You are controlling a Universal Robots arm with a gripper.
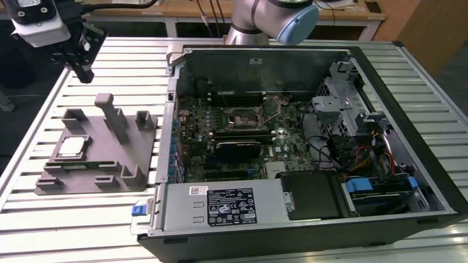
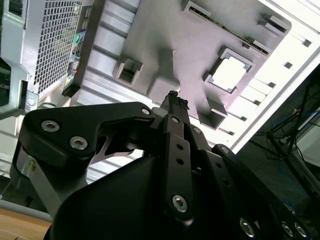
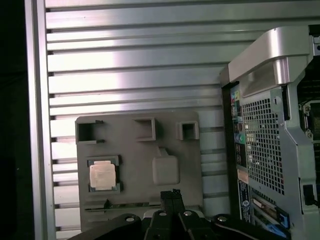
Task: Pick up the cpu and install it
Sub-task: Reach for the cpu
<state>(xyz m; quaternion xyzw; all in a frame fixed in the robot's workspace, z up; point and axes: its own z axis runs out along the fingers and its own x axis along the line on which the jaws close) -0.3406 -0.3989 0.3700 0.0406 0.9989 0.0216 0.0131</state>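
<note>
Progress: small silver square cpu lies untouched in grey plastic fixture tray.
Gripper: closed, empty, eleven o'clock of tray, exterior view.

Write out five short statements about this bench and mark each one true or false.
1. The cpu lies in a recess of the grey tray. True.
2. The tool is holding the cpu. False: the tool is up above the table, apart from the cpu, which lies in the tray.
3. The computer case lies open, with its circuit board showing. True.
4. The tray sits inside the computer case. False: it rests on the slatted table outside the case.
5. The tray is on the exterior view's right of the case. False: it is on the exterior view's left.
</note>
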